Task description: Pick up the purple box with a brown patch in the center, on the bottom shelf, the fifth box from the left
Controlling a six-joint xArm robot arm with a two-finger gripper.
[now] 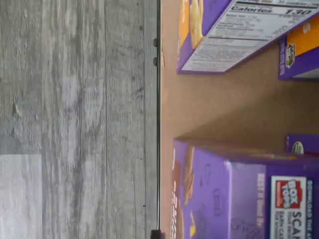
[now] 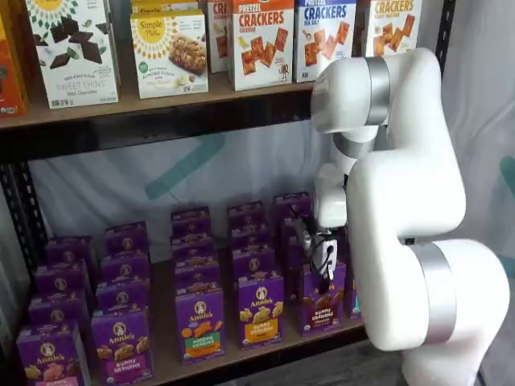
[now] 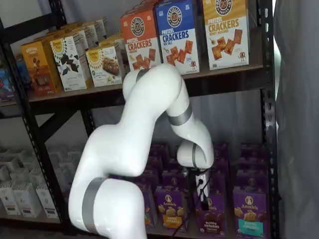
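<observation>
Purple cardboard cartons fill the right side of the wrist view, one with a Box Tops coupon (image 1: 287,199) on its top flap and another showing a nutrition panel (image 1: 244,35), with bare tan board of the bottom shelf (image 1: 224,109) between them.

From the front, the white arm with grey joint bands (image 2: 402,201) reaches down to the purple box (image 2: 320,304), the upright Annie's Bunny Grahams carton with dark brown cookies on its face, in the front row of the bottom shelf, also visible in the other camera (image 3: 211,214). The claw (image 2: 323,257) hangs right at that carton's top edge, its black fingers down over it; whether they have actually clamped the cardboard, or how wide they stand, I cannot tell.

My reading: this is the grasp step. Next comes a firm pinch, then a straight lift clear of the black front rail (image 2: 265,358).

Neighbours crowd closely: an orange-pictured purple carton (image 2: 260,310) just beside it, and more purple cartons stacked behind. Those could snag or tip.
</observation>
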